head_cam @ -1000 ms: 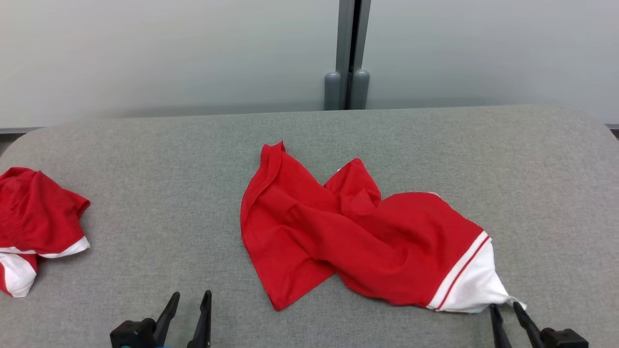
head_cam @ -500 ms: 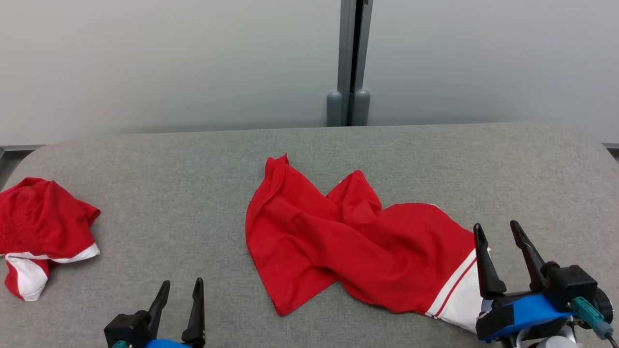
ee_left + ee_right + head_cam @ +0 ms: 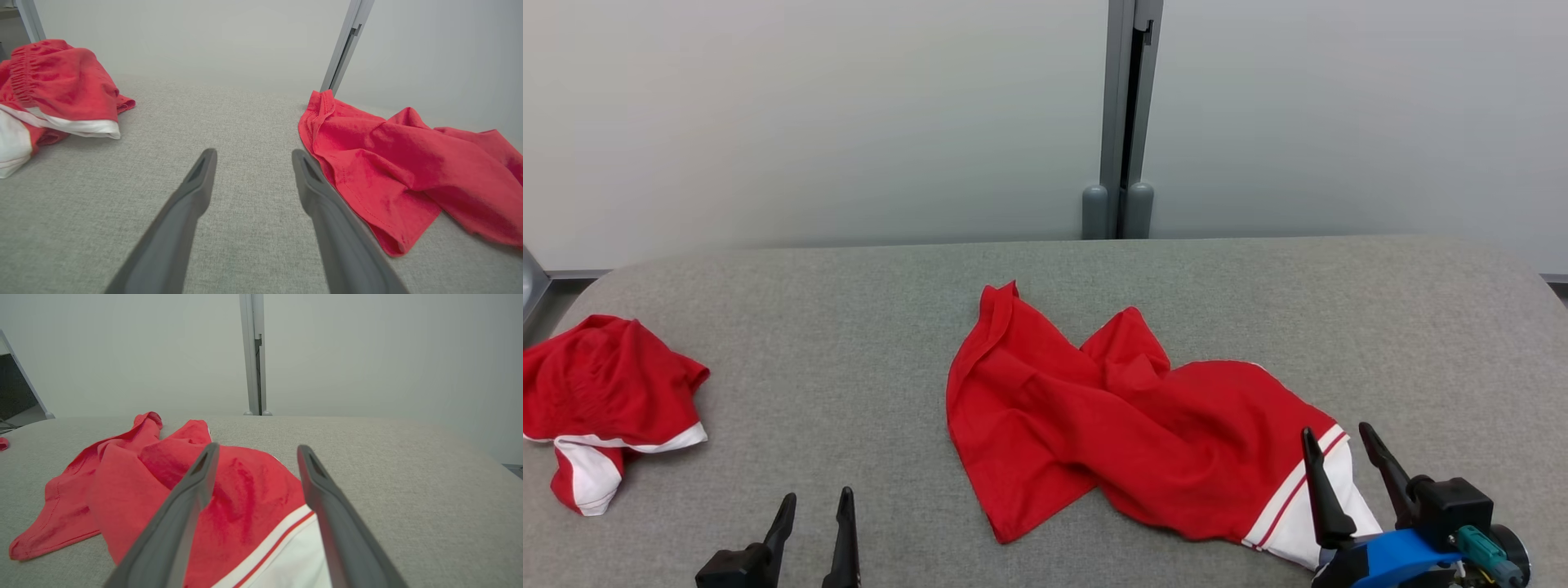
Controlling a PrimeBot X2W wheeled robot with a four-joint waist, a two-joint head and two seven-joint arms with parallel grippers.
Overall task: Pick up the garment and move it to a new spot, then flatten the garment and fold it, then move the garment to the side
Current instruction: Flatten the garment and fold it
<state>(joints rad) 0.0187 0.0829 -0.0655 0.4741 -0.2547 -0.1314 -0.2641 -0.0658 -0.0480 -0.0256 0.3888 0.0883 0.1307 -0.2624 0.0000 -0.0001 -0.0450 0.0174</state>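
A red garment (image 3: 1111, 425) with a white, red-striped end lies crumpled across the middle of the grey table (image 3: 849, 327); it also shows as the red garment (image 3: 392, 163) in the left wrist view and the red garment (image 3: 163, 477) in the right wrist view. My right gripper (image 3: 1338, 435) hovers open over the white end, nothing between its fingers (image 3: 188, 498). At the near left my left gripper (image 3: 817, 500) stands open over bare table, left of the garment's near edge, with its fingers (image 3: 192, 196) apart and holding nothing.
A second red and white garment (image 3: 605, 400) lies bunched at the table's far left edge, also seen as the second garment (image 3: 53, 90). Behind the table stands a pale wall with a grey vertical post (image 3: 1123, 114). Bare table stretches between the two garments and to the right.
My right gripper let go of the garment's white corner, opened wide and rose above that end. The head camera tilted up, so the whole scene sits lower in the picture.
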